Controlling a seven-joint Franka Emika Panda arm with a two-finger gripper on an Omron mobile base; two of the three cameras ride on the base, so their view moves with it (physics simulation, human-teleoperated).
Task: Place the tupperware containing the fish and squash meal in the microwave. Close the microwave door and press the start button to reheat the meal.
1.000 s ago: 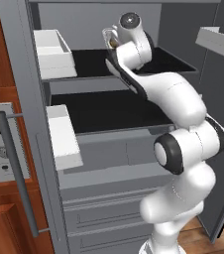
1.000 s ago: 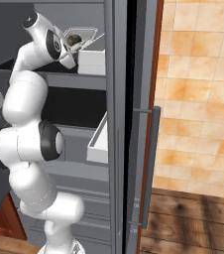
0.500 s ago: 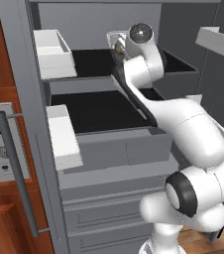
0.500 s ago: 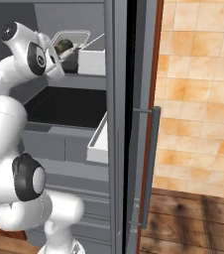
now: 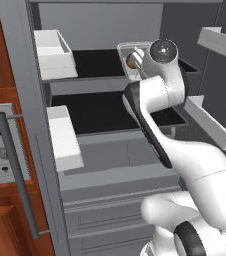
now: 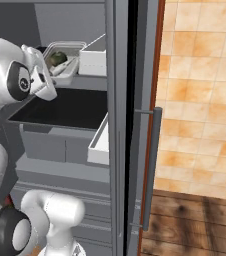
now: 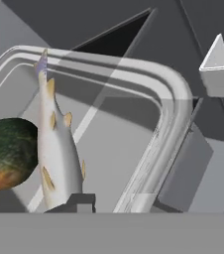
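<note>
The tupperware point(image 5: 130, 56) is in your gripper, off the upper dark shelf and on its way out of the open fridge, and your arm has drawn back with it since half a second ago, the wrist now right against its near side. Looking left to right in the left base view, you have the open fridge door point(image 5: 0, 145) with its bar handle at the far left, then a white bin point(image 5: 52, 54) on the upper shelf, then the tub. From the right base view the tupperware point(image 6: 65, 55) is just beside another white bin point(image 6: 94, 56). In the hand view the squash point(image 7: 7, 153) is at left and the pale fish point(image 7: 57, 154) beside it, inside the tub's rim point(image 7: 176, 114). The gripper point(image 7: 77, 203) is low over the fish; how far it is open, I cannot tell.
</note>
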